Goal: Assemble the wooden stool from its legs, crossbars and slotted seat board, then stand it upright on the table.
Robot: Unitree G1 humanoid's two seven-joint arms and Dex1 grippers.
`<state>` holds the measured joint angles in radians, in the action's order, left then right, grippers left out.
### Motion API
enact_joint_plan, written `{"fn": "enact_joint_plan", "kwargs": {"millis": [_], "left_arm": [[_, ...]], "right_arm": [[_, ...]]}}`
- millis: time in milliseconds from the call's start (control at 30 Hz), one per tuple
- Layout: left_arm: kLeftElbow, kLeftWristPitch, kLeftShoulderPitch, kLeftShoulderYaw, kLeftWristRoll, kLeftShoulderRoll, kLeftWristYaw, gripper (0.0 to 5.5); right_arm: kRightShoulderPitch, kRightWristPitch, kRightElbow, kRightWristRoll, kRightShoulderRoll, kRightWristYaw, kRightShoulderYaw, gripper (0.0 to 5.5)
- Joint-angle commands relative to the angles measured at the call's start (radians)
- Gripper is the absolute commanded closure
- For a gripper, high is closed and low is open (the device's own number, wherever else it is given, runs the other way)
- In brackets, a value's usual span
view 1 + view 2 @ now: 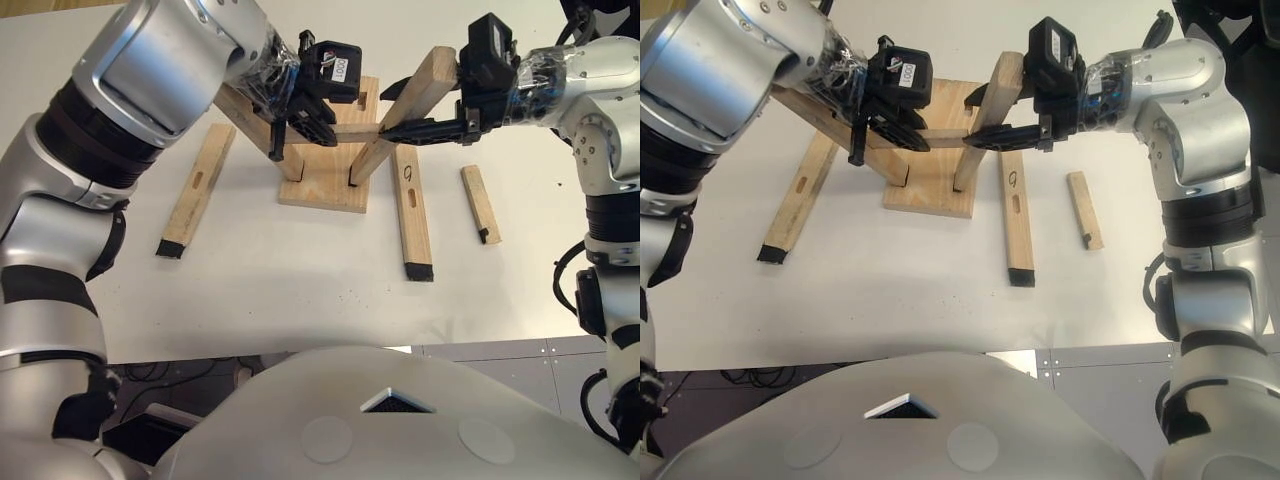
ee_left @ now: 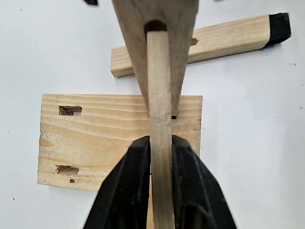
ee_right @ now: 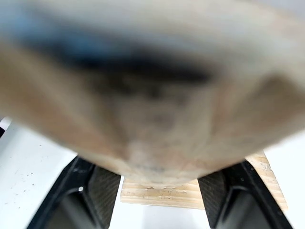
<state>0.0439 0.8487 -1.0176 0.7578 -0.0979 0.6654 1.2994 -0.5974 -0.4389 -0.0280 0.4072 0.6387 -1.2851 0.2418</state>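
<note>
Nearest the robot, a long pale wooden leg [image 1: 412, 215] with a black-tipped end lies flat on the white bench [image 1: 300, 290], a handwritten mark resembling a 9 on its upper face. A second black-tipped, slotted loose leg [image 1: 195, 190] lies well to its left, and a short black-ended wooden crossbar [image 1: 480, 203] to its right. Between the two loose legs the pale rectangular slotted seat board [image 1: 320, 195] rests flat on the bench, with two legs standing tilted in it: the left standing leg [image 1: 825, 118] and the right standing leg [image 1: 415, 95]. Both arms reach in from opposite sides, wrists raised above the board. The left tool [image 2: 161, 143] is closed on a thin square-edged wooden crossbar [image 2: 159, 90] spanning the standing legs; its wrist view shows the crossbar's far end entering a dark hole in the right standing leg. The right tool [image 1: 390, 110] clamps that leg, with a black finger [image 3: 102, 188] on either side. A white printed label [image 1: 340, 70] sits on the left wrist's black housing.
</note>
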Motion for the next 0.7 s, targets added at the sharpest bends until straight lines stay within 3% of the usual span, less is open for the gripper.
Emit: {"fn": "enact_joint_plan", "kwargs": {"millis": [33, 433, 700], "left_arm": [[-0.043, 0.055, 0.135, 0.098, 0.064, 0.026, -0.026, 5.07], [-0.007, 0.09, 0.183, 0.152, 0.081, -0.007, -0.02, 5.12], [-0.008, 0.088, 0.247, 0.236, 0.122, -0.003, -0.02, 5.12]], "right_arm": [[0.042, -0.035, -0.005, -0.034, -0.031, -0.019, 0.085, 3.46], [0.0, -0.106, -0.013, -0.006, -0.125, 0.015, 0.113, 3.46], [-0.098, -0.268, -0.03, 0.121, -0.234, 0.045, 0.014, 3.46]]}}
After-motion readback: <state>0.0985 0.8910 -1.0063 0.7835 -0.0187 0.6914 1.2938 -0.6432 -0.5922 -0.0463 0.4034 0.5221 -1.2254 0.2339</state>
